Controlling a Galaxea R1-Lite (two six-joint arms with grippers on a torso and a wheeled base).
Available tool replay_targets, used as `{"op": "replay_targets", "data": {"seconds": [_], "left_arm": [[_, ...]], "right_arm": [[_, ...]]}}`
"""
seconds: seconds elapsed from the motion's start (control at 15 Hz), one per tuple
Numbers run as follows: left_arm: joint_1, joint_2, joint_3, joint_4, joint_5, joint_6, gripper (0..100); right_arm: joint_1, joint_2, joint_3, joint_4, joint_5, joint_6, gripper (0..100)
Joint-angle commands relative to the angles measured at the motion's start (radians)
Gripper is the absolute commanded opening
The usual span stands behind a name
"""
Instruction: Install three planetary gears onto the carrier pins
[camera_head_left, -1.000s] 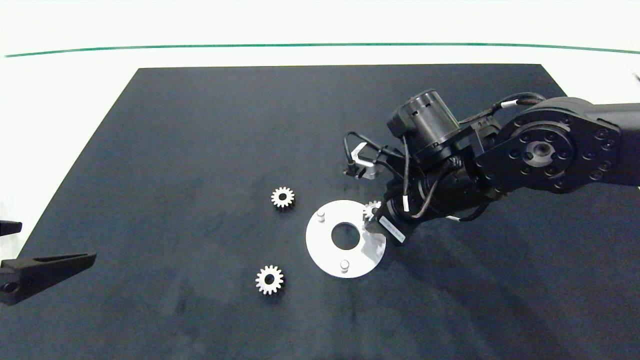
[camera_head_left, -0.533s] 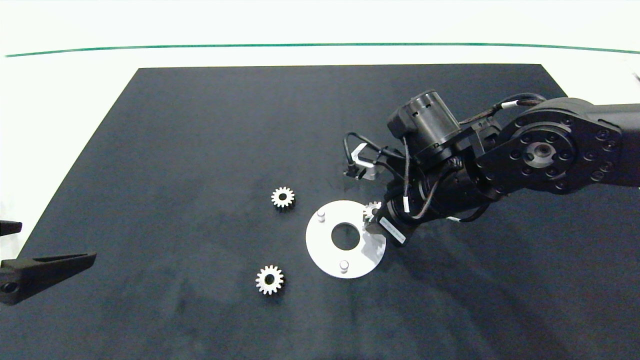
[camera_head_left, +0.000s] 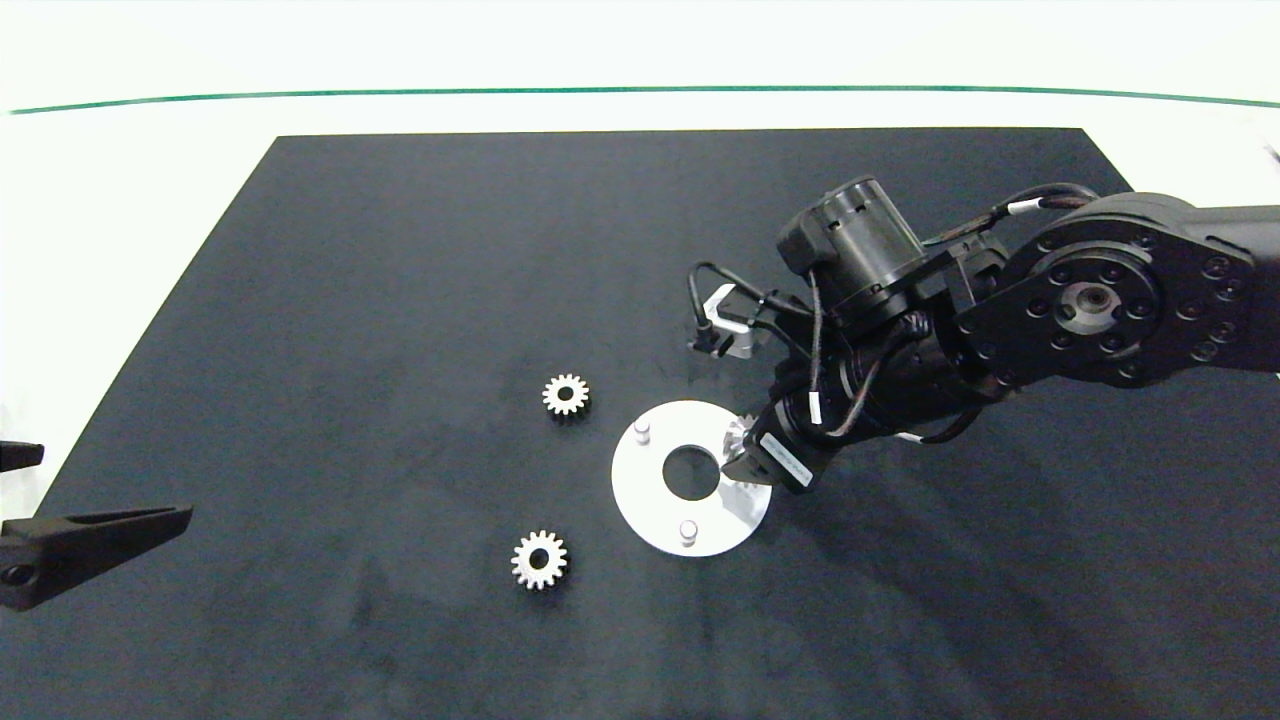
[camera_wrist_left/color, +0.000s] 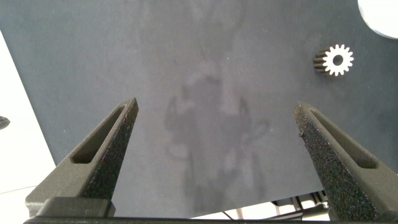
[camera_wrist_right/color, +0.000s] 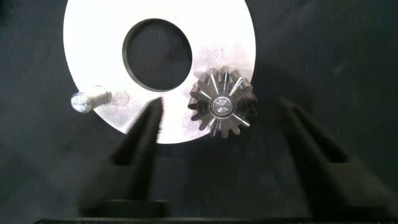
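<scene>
Dark bench mat (camera_head_left: 400, 300): right gripper (camera_wrist_right/color: 221, 118), fingers spread, straddles a gear (camera_wrist_right/color: 221, 106) seated on the disc's (camera_head_left: 650, 500) pin; left gripper (camera_wrist_left/color: 214, 134) is open, parked far beyond the loose gears.

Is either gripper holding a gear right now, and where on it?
Neither. The right gripper is open, its fingers clear on either side of a gear seated on a disc pin. The left gripper is open over bare mat.
</scene>
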Motion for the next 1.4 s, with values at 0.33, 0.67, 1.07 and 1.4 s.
{"op": "replay_targets", "data": {"seconds": [0.33,0.67,1.07,1.4], "left_arm": [[-0.005,0.085,0.037,-0.010,-0.006,-0.002,100],[-0.295,0.126,0.086,-0.013,0.013,-0.172,100],[-0.568,0.312,0.087,-0.171,0.263,-0.149,100],[-0.623,0.465,0.063,-0.212,0.264,-0.146,100]], "right_arm": [[-0.043,-0.357,0.284,-0.055,-0.036,0.018,100],[-0.141,-0.798,0.626,-0.139,-0.053,0.082,100],[-0.141,-1.091,0.761,-0.182,-0.056,0.076,100],[-0.138,-1.140,0.761,-0.185,-0.061,0.033,100]]}}
